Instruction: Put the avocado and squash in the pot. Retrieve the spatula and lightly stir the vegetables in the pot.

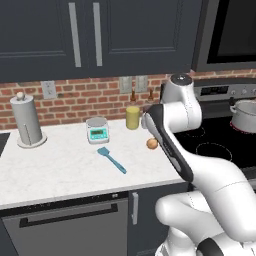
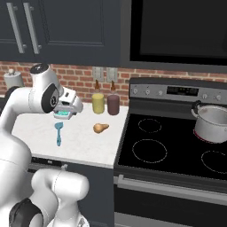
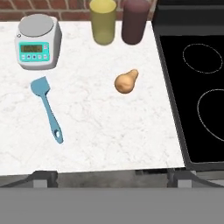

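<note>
The tan-orange squash (image 1: 152,144) (image 2: 100,128) (image 3: 126,82) lies on the white counter near the stove's edge. To its left, flat on the counter, lies the light blue spatula (image 1: 112,160) (image 2: 58,133) (image 3: 47,108). The steel pot (image 1: 245,116) (image 2: 212,124) stands on the stove's back right burner. The avocado is out of view. My gripper (image 3: 113,177) hangs high above the counter's front edge, looking down on squash and spatula. It is open wide with nothing between its fingers.
A teal-faced kitchen scale (image 1: 97,130) (image 3: 37,41) sits behind the spatula. A yellow bottle (image 2: 98,103) (image 3: 103,22) and a dark maroon bottle (image 2: 113,105) (image 3: 135,22) stand by the brick wall. A paper towel holder (image 1: 26,122) is far left. The black stove (image 2: 168,150) adjoins the counter's right.
</note>
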Robot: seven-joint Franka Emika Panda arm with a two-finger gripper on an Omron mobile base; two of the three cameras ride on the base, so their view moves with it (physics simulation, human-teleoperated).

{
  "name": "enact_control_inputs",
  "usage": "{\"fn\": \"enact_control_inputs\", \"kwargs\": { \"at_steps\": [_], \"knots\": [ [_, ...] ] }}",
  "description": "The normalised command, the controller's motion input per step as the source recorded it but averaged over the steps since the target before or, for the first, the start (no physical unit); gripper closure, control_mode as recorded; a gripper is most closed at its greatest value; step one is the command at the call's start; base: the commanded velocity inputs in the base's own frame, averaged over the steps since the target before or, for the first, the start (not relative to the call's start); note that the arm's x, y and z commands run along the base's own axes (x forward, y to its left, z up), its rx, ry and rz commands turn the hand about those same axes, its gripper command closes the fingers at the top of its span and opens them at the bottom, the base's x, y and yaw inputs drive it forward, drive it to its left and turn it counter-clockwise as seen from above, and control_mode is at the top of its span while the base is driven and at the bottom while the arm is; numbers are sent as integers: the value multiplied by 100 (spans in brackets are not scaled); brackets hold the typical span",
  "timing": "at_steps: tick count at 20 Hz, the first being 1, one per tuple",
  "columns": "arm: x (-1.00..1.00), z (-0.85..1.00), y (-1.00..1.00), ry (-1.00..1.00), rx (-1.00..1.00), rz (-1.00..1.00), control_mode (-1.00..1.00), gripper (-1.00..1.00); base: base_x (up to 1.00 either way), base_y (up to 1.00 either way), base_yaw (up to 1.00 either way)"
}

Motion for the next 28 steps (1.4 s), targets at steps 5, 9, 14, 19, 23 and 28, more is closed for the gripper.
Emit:
{"fn": "enact_control_inputs", "kwargs": {
  "at_steps": [5,9,14,19,23,28],
  "knots": [
    [4,-45,-17,4,5,-7,-100,-100,0,0,0],
    [15,-39,-3,8,7,-11,-100,-100,0,0,0],
    [21,-35,-4,7,10,-13,-100,-100,0,0,0],
    [51,-29,-16,8,10,-22,-100,-100,0,0,0],
    [49,-36,-14,3,7,-23,-100,-100,0,0,0],
    [40,-23,-8,4,6,-19,-100,-100,0,0,0]
  ]
}}
